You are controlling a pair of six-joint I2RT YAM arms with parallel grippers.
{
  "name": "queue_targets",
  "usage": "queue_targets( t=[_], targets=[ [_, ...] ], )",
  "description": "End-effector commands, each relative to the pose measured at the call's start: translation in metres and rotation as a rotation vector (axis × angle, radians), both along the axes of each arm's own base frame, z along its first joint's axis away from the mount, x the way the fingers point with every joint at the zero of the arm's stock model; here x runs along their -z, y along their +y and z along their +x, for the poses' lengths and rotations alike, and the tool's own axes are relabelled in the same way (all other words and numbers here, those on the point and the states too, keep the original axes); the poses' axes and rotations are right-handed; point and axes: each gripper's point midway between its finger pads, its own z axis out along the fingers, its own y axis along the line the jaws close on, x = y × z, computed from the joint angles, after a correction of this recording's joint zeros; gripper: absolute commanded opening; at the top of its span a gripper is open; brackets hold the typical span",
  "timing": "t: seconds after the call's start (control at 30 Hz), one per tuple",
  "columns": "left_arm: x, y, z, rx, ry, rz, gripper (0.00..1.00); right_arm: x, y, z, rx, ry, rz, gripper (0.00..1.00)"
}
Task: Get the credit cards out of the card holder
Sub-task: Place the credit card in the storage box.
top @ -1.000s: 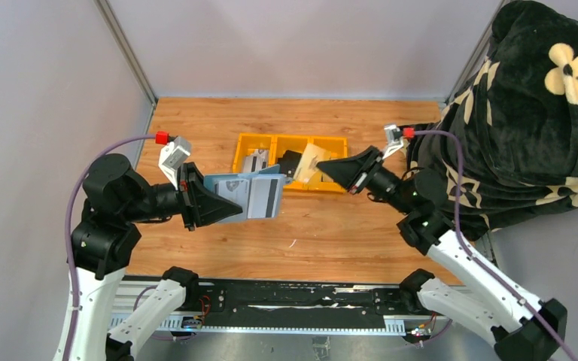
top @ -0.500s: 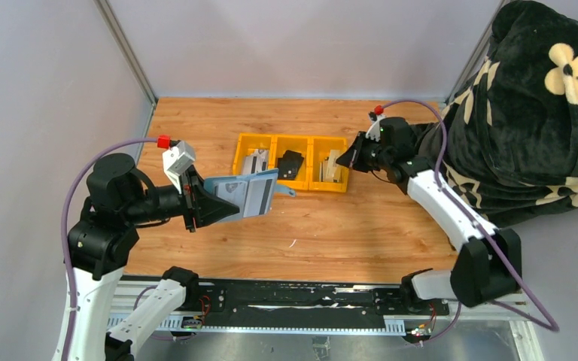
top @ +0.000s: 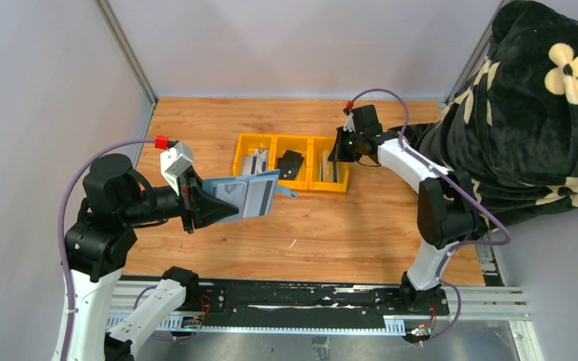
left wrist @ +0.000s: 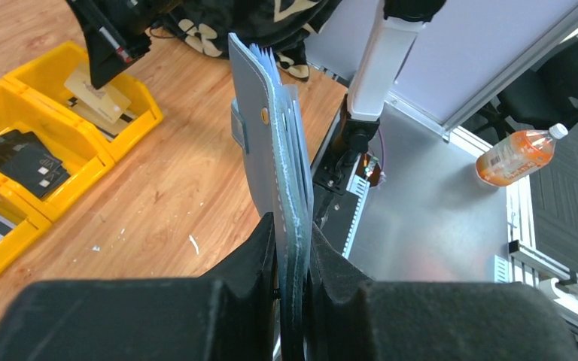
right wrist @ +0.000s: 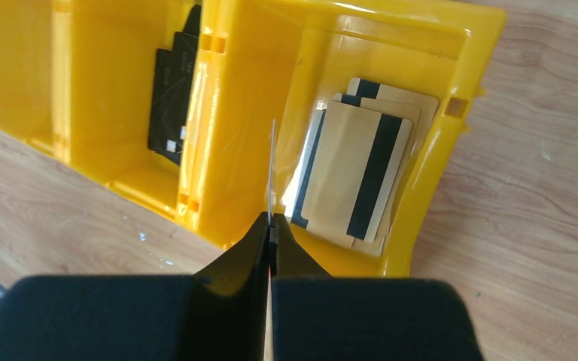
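Pinching the blue-grey card holder point(top: 252, 194) by one edge, the left pincer point(top: 229, 204) holds it in the air over the left half of the wooden tabletop point(top: 346, 233), just in front of the yellow tray point(top: 290, 138). In the left wrist view the holder stands on edge between the padded black fingers. It is a soft stitched wallet with a small round snap and thin leaves fanning at its top.

The right pincer point(right wrist: 269, 226) is pressed together on one credit card point(right wrist: 272, 162), seen edge-on as a thin pale sliver by the inner wall of the tray's right compartment. Flat in that compartment lie tan striped cards point(right wrist: 346, 165), each with a black magnetic band. The middle compartment holds black cards point(right wrist: 169, 98).

The tray is glossy moulded plastic, set toward the far edge of the tabletop. A black plush blanket point(top: 542, 113) with cream flower shapes crowds the far right corner, close behind the right arm.
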Motion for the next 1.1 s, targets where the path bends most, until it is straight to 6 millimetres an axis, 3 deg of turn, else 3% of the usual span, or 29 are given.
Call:
queue_targets(
  t=[0.0,0.17,0.27,0.4,0.5,0.63,0.77,0.83,0.9,0.93,1.07],
  targets=[
    [-0.014,0.0,-0.01,0.032,-0.057,-0.017,0.0,0.026,0.005,0.003,-0.032,0.04,-0.094,0.0],
    [-0.014,0.001,-0.012,0.037,-0.072,-0.016,0.0,0.044,0.006,0.003,-0.044,0.052,-0.161,0.0],
    [-0.014,0.0,-0.013,0.04,-0.071,-0.017,0.0,0.044,0.002,0.003,-0.034,0.044,-0.199,0.01],
    [-0.014,0.0,-0.014,0.045,-0.071,-0.018,0.0,0.034,-0.004,0.003,-0.02,0.017,-0.228,0.18],
    [-0.015,0.0,-0.015,0.049,-0.073,-0.02,0.0,0.012,-0.002,0.001,-0.005,-0.029,-0.215,0.29],
    [-0.016,0.0,-0.015,0.049,-0.073,-0.021,0.0,-0.044,0.012,-0.007,-0.014,-0.136,-0.138,0.4],
    [-0.019,-0.001,-0.013,0.046,-0.071,-0.029,0.0,-0.121,0.03,-0.032,-0.045,-0.272,0.029,0.65],
    [-0.024,-0.002,-0.012,0.041,-0.073,-0.056,0.0,-0.173,0.041,-0.055,-0.075,-0.366,0.209,0.71],
    [-0.027,-0.003,-0.011,0.032,-0.071,-0.088,0.0,-0.207,0.047,-0.085,-0.117,-0.419,0.389,0.72],
    [-0.034,-0.004,-0.01,0.027,-0.098,-0.115,0.0,-0.239,0.052,-0.098,-0.147,-0.508,0.52,0.72],
    [-0.045,-0.006,0.001,-0.018,-0.105,-0.187,0.0,-0.291,0.057,-0.165,-0.277,-0.609,0.842,0.74]
  ],
)
